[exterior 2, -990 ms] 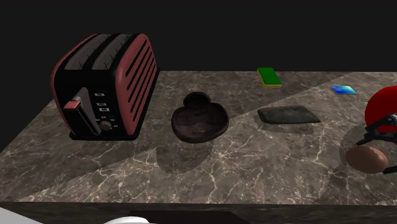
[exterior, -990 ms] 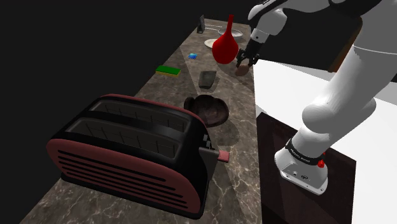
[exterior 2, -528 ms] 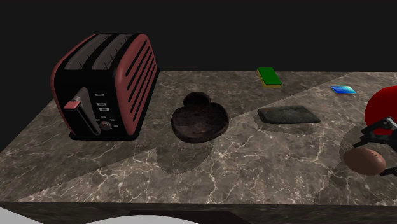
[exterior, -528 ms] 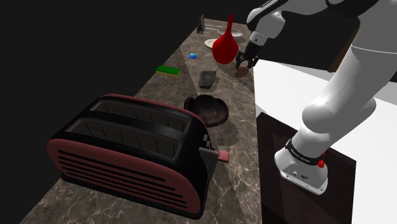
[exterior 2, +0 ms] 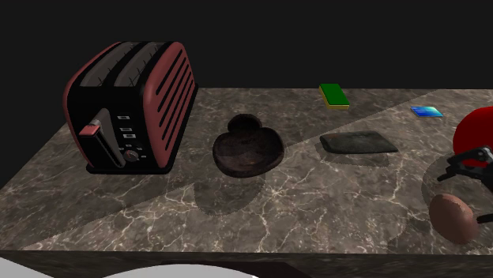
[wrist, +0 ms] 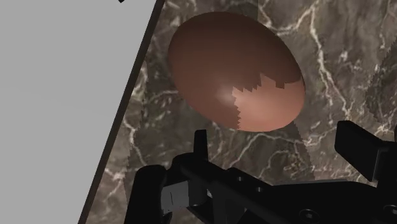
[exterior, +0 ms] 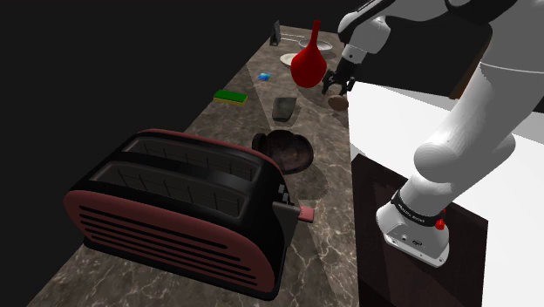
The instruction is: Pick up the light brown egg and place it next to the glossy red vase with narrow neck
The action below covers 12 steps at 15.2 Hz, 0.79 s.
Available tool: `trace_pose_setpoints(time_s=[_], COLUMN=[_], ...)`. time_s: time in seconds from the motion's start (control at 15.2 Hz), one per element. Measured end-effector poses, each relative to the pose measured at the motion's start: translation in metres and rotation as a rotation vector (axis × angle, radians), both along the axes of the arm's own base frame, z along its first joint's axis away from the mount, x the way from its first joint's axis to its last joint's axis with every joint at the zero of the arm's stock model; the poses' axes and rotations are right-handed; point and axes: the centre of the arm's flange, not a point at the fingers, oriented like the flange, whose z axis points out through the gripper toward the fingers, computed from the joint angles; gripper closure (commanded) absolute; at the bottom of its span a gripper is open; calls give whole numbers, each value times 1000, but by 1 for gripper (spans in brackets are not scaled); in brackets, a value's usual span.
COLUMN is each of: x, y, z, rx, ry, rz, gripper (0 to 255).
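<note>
The brown egg [exterior: 338, 101] [exterior 2: 453, 218] [wrist: 235, 70] lies on the marble counter [exterior 2: 316, 213] close to its edge, just in front of the glossy red narrow-necked vase [exterior: 309, 63] [exterior 2: 478, 130]. My black gripper [exterior: 336, 85] [exterior 2: 474, 166] [wrist: 280, 153] hovers just above the egg, open. Its fingers [wrist: 200, 143] stand apart and touch nothing. The egg rests free, beyond the fingertips.
A red and black toaster [exterior: 183, 209] [exterior 2: 130, 107] stands at the counter's near end in the shoulder view. Between it and the vase lie a dark bowl [exterior: 283, 148] [exterior 2: 248, 146], a dark flat pad [exterior: 283, 107] [exterior 2: 358, 143], a green sponge [exterior: 231, 96] [exterior 2: 334, 95] and a small blue item [exterior: 264, 77] [exterior 2: 427, 111].
The fingers have spread and let go of the egg. The egg has dropped to the counter and shifted toward its edge, while the gripper has lifted slightly.
</note>
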Motion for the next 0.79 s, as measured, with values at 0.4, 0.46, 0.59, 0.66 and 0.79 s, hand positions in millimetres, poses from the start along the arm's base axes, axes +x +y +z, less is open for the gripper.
trace_pose_setpoints(time_s=[0.4, 0.46, 0.59, 0.66, 0.79], x=[-6, -6, -6, -6, -6], y=[-11, -11, -11, -12, -12], z=[43, 45, 46, 46, 47], rx=[-1, 0, 0, 0, 0], ry=[-1, 0, 0, 0, 0], rz=[0, 0, 0, 0, 0], gripper=[0, 0, 0, 0, 0])
